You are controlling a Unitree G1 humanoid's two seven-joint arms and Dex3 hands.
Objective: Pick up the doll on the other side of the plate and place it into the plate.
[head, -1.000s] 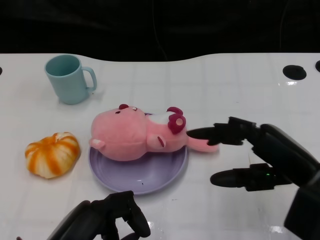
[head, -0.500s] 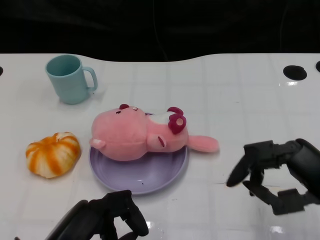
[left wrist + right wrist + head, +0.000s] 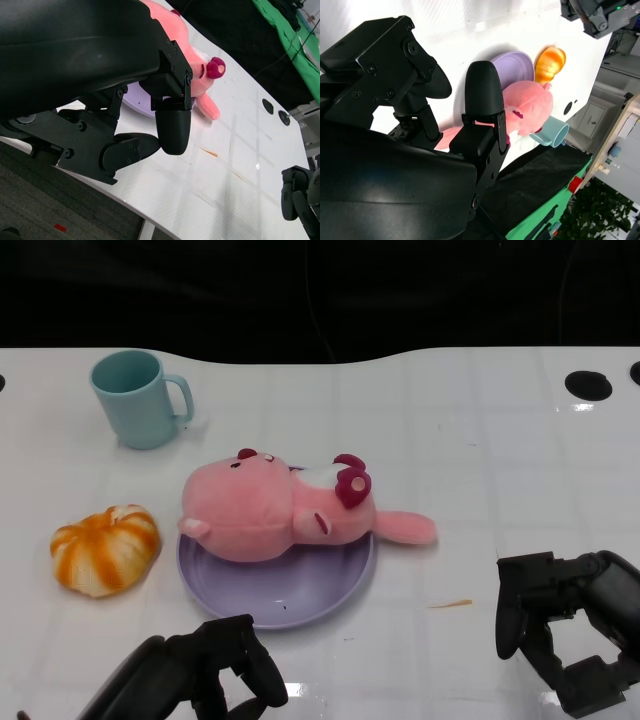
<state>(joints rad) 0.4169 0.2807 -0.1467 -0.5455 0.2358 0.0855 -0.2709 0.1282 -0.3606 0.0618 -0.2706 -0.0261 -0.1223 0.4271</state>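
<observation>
The pink doll (image 3: pixel 285 508) lies on its side across the purple plate (image 3: pixel 300 595), one limb overhanging the rim onto the white bench (image 3: pixel 480 450). The right hand (image 3: pixel 560 625) sits near the bench's front edge, well apart, fingers curled, holding nothing. The left hand (image 3: pixel 215 675) is likewise curled and empty. Placement appears effectively complete; any remaining withdrawal should avoid brushing the overhanging limb.
</observation>
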